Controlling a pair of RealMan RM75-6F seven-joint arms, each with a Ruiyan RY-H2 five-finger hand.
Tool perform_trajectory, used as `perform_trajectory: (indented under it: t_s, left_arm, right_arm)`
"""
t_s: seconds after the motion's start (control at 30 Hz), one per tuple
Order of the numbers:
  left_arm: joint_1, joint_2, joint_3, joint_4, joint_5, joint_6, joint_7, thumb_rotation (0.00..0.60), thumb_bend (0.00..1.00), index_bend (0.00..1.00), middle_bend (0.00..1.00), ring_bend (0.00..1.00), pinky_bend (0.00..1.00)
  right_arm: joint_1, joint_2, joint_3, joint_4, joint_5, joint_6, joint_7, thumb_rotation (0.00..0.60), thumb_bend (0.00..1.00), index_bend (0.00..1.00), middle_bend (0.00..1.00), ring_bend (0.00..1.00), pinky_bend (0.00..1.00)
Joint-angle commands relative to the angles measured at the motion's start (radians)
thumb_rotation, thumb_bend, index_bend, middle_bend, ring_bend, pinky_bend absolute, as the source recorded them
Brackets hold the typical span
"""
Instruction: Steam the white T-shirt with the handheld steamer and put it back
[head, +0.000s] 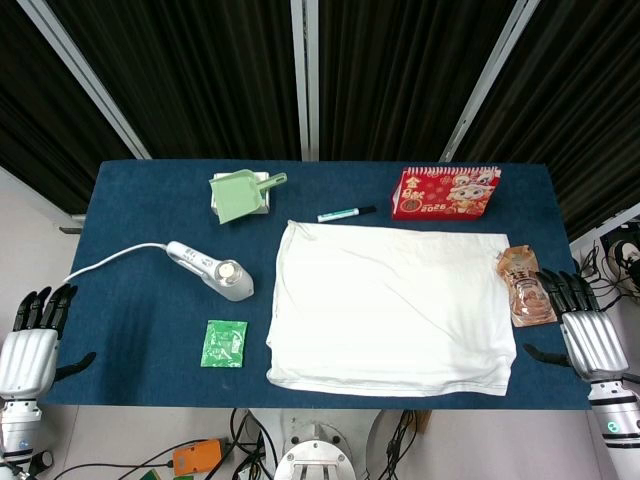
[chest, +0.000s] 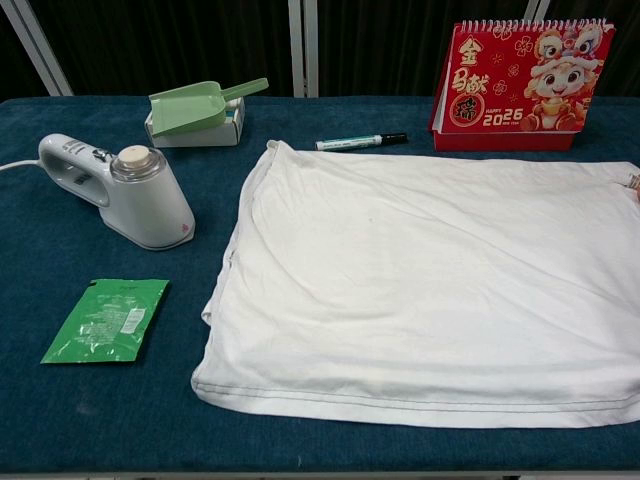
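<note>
A folded white T-shirt lies flat on the blue table, right of centre. The white handheld steamer rests on the table to the shirt's left, its cord trailing off the left edge. My left hand hangs beyond the table's left front corner, fingers spread and holding nothing. My right hand sits off the table's right edge, also spread and holding nothing. Neither hand appears in the chest view.
A green scoop on a white box, a marker pen and a red desk calendar line the back. A green packet lies front left. An orange pouch sits by the shirt's right edge.
</note>
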Motion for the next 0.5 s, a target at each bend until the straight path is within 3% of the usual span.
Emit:
perform_trajectory:
  t_s: [0.03,0.3,0.5]
  left_arm:
    - [-0.008,0.001,-0.006,-0.007,-0.003,-0.014,0.016,0.6,0.0,0.06,0.08,0.0,0.0]
    - [-0.093,0.029,-0.058,-0.068,0.047,-0.068,0.079,0.6,0.0,0.06,0.08,0.0,0.0]
    - [-0.245,0.031,-0.128,-0.103,0.056,-0.226,0.166,0.6,0.0,0.06,0.08,0.0,0.0]
  right_arm:
    - [0.01,0.0,0.004,-0.007,0.007,-0.017,-0.003,0.6,0.19,0.02,0.13,0.0,0.0]
    - [0.037,0.008,-0.011,-0.026,-0.006,-0.075,-0.022,0.6,0.19,0.01,0.12,0.0,0.0]
    - [0.041,0.004,-0.026,-0.031,-0.021,-0.088,-0.022,0.6,0.19,0.01,0.12,0.0,0.0]
